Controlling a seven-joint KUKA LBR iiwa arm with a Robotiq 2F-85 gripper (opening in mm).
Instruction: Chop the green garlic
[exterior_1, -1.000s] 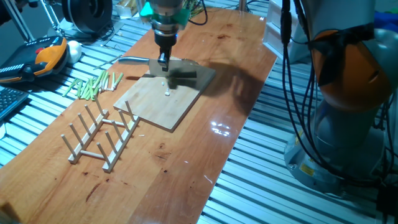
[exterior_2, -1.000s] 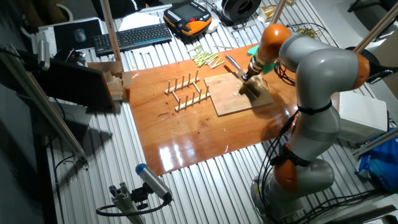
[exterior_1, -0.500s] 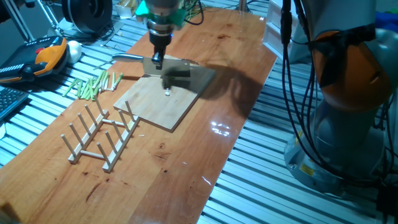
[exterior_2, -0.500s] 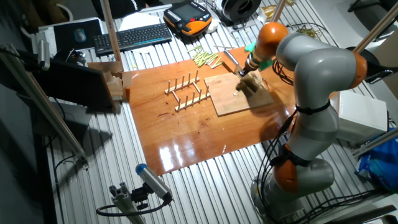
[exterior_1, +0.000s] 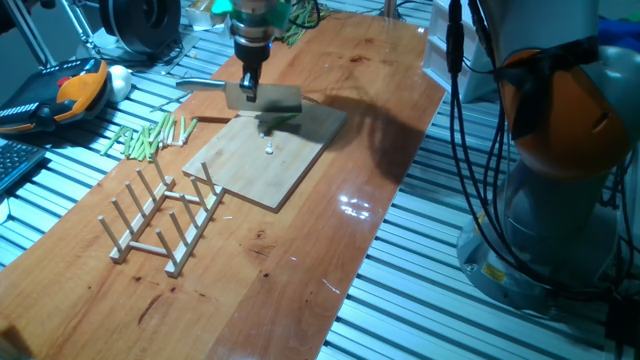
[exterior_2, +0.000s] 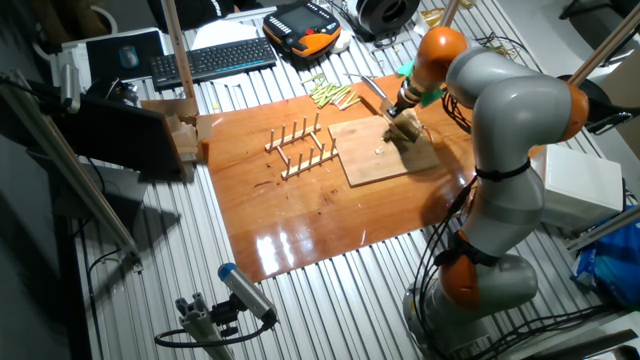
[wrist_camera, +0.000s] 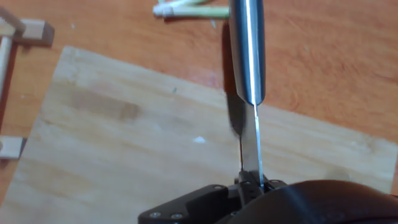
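On wooden counter (exterior_1: 300, 270): cutting board (exterior_1: 240, 175) at centre, peg rack (exterior_1: 165, 215) near-left of it, heap of green sticks (exterior_1: 150, 135) far-left. Above board's far edge, end effector (exterior_1: 247, 88) pinching knife (exterior_1: 262, 97), blade raised clear of board. Green garlic (exterior_1: 269, 150): tiny whitish bit on board, below blade.

Cutting board (exterior_1: 258, 162) mid-bench; wooden rack (exterior_1: 165, 215) just beside its one corner, heap of green sticks (exterior_1: 150, 135) toward the bench edge.
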